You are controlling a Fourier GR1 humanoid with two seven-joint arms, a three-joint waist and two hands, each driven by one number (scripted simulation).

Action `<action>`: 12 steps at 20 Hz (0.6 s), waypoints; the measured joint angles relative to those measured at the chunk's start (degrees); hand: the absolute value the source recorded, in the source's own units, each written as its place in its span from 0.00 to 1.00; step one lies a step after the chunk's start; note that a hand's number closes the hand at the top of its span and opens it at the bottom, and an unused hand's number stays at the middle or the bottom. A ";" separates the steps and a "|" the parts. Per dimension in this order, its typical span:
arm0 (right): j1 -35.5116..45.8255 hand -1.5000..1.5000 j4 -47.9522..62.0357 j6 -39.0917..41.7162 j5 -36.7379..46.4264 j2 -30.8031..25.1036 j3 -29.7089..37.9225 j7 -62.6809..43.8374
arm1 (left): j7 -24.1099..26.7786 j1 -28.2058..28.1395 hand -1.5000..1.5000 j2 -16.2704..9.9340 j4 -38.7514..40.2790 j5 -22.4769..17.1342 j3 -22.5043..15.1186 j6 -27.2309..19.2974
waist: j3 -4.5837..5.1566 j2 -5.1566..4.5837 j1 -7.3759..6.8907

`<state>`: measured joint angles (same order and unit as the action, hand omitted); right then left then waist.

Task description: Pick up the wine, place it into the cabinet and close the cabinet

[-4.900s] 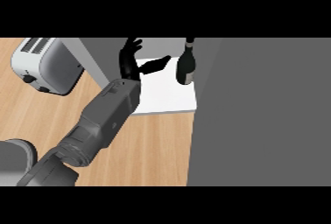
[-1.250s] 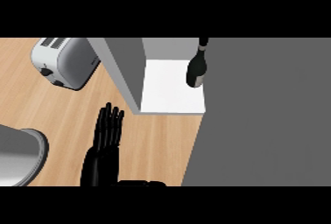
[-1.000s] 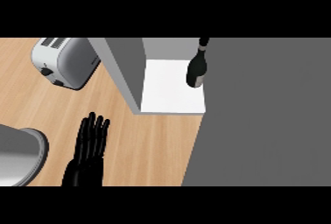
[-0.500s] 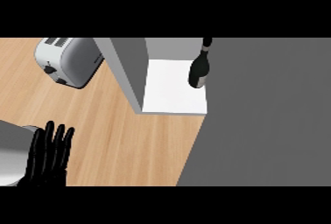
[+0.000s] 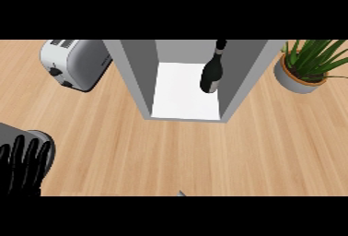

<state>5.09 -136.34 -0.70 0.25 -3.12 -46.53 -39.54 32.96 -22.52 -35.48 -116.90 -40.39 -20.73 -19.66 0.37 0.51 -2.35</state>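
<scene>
The dark wine bottle (image 5: pixel 211 76) stands upright inside the grey cabinet (image 5: pixel 132 78), on its white floor near the right wall. The cabinet's front stands open toward me and no door shows across it. My left hand (image 5: pixel 24 166) is at the lower left edge of the head view, fingers straight and pointing up, holding nothing, far from the cabinet and bottle. My right hand does not show.
A silver toaster (image 5: pixel 71 62) sits left of the cabinet. A potted green plant (image 5: pixel 307 64) stands to its right. A grey rounded object (image 5: pixel 34 137) lies under my left hand at the lower left. A small grey tip (image 5: pixel 181 193) pokes in at the bottom edge.
My left hand let go of the bottle in the cabinet, then drew back down and left to the lower corner. The large grey panel covering the right side is gone, revealing the plant.
</scene>
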 measured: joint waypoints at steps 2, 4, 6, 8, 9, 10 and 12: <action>4.54 1.00 1.47 -4.00 -0.22 -0.28 -1.05 -0.25 | 0.42 -1.07 0.00 -1.32 -0.14 -1.33 2.10 2.20 | 0.01 -0.08 -0.36; 9.26 1.00 2.86 -7.38 -1.40 -0.98 -1.13 -0.20 | 0.67 -1.81 0.00 -2.42 0.24 -2.65 3.85 4.50 | 0.02 -0.22 -0.75; 13.79 1.00 4.49 -10.89 -2.68 -1.74 -1.26 -0.27 | 0.96 -2.96 0.00 -3.34 -0.04 -3.43 5.14 6.27 | -0.01 -0.25 -1.00; 18.89 1.00 7.85 -13.95 -4.28 -0.91 -0.67 -0.42 | 0.76 -3.66 0.00 -4.34 -0.39 -4.76 6.76 7.98 | -0.06 -0.35 -1.28; 21.84 1.00 10.01 -15.31 -4.87 -0.10 -0.49 -0.43 | 0.67 -3.80 0.00 -4.97 -0.24 -5.65 8.05 9.00 | -0.08 -0.39 -1.34; 24.84 1.00 12.40 -16.70 -5.66 0.54 -0.07 -0.44 | 0.67 -3.85 0.00 -5.31 0.21 -6.30 8.99 9.86 | -0.09 -0.43 -1.40; 30.77 1.00 17.31 -19.51 -7.97 1.44 1.07 -0.32 | 0.53 -4.07 0.00 -5.95 0.10 -7.22 10.32 11.18 | -0.13 -0.50 -1.71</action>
<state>35.86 -119.02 -20.21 -7.72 -1.67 -45.46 -39.86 33.49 -26.59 -41.43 -116.80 -47.61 -10.41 -8.48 0.25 0.01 -4.05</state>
